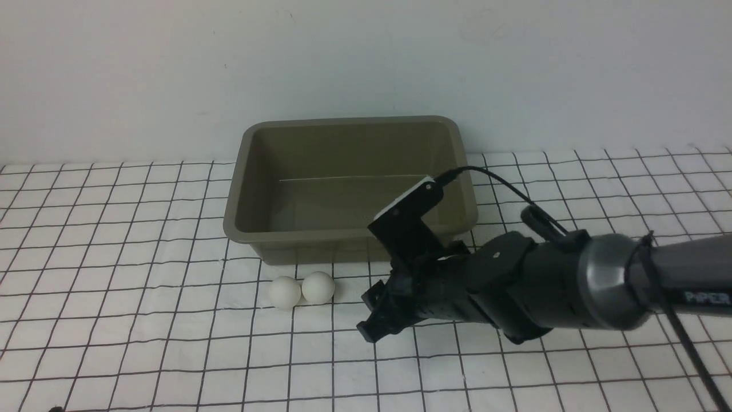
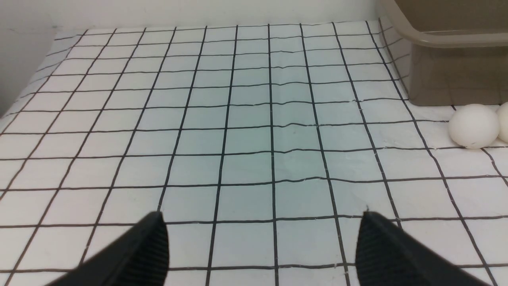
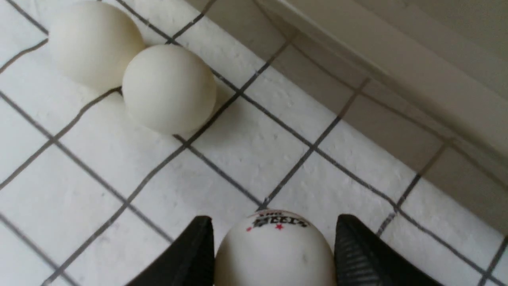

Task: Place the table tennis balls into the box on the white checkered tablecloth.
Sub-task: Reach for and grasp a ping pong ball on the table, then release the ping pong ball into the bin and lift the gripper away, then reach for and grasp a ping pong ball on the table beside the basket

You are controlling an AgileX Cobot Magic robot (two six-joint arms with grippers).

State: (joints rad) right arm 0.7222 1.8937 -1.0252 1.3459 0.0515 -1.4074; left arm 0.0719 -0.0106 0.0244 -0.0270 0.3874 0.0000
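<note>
Left end effector [image 2: 262, 217]: fingers apart, empty, over the white black-gridded tablecloth [image 2: 246, 131].
Two loose matte white table tennis balls [image 1: 284, 292]: touching, mid-surface, just before the near wall of the empty olive-brown rectangular plastic box [image 1: 343, 246].
Right end effector [image 3: 274, 218]: clamped on the logo-printed white ball [image 3: 274, 254], low over the cloth.
Risk: the smooth sphere, held near the fingertips, may squirt free; a shallow lift could strike the rim.

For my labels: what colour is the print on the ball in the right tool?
Black with small red marks on the ball; best in the right wrist view.
</note>
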